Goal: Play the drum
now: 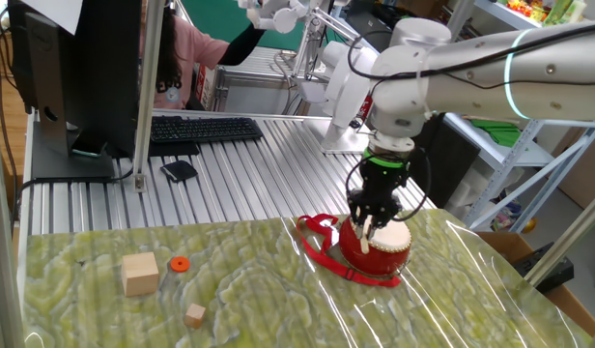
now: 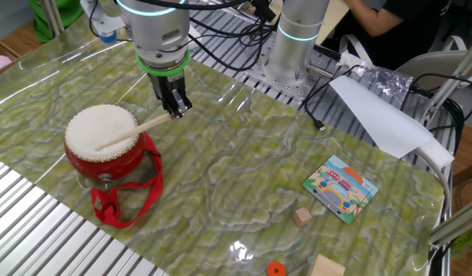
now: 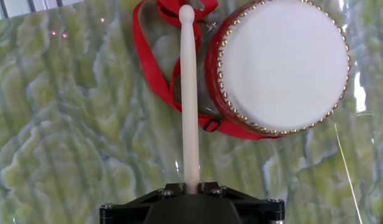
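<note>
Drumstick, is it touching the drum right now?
Apart. The hand view shows a clear gap between the stick and the side of the drum, and the stick's tip is not over the white top.

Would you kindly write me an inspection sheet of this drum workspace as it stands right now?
Surface: green marbled mat on a ribbed metal table.
Job's things: drum upright, red strap trailing on the mat; wooden stick beside the drum.
Clutter: large wooden cube, small cube, orange disc, picture card.
Grippers: gripper shut on the stick, pointing down.
Cables: black leads by the arm base.
Surroundings: keyboard, monitor, seated person, shelving.
</note>
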Motion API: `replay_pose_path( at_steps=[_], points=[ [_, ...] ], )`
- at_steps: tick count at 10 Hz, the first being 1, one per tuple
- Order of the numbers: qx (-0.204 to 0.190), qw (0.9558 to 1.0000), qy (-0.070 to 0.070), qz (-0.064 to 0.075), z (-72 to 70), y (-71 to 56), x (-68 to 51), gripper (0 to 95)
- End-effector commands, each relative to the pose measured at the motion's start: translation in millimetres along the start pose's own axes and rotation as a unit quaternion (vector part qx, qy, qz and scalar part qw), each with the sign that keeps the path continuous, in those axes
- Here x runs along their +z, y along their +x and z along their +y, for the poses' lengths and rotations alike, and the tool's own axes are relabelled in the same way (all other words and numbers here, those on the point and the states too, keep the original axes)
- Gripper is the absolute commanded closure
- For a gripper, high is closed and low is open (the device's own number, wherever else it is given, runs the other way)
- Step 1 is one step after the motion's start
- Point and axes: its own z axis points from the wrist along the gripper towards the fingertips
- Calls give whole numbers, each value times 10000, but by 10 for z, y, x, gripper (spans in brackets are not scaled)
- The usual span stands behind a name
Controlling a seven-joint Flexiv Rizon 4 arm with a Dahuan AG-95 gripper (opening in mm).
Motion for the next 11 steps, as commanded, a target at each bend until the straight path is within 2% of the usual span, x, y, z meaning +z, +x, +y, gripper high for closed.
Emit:
replay_pose_path(
  at_steps=[1, 4, 5, 6, 8, 11],
  points=[
    [920, 9957, -24, -69, -7, -7, 9, 950],
    [1584, 9874, -65, -37, -7, -8, 9, 950],
    [1761, 9843, -148, 45, -7, -9, 10, 950],
    [1923, 9806, -315, 199, -9, -16, 12, 950],
    [1846, 9821, -315, 202, -11, -22, 13, 950],
    [2021, 9785, -303, 291, -16, -41, 19, 950]
  ],
)
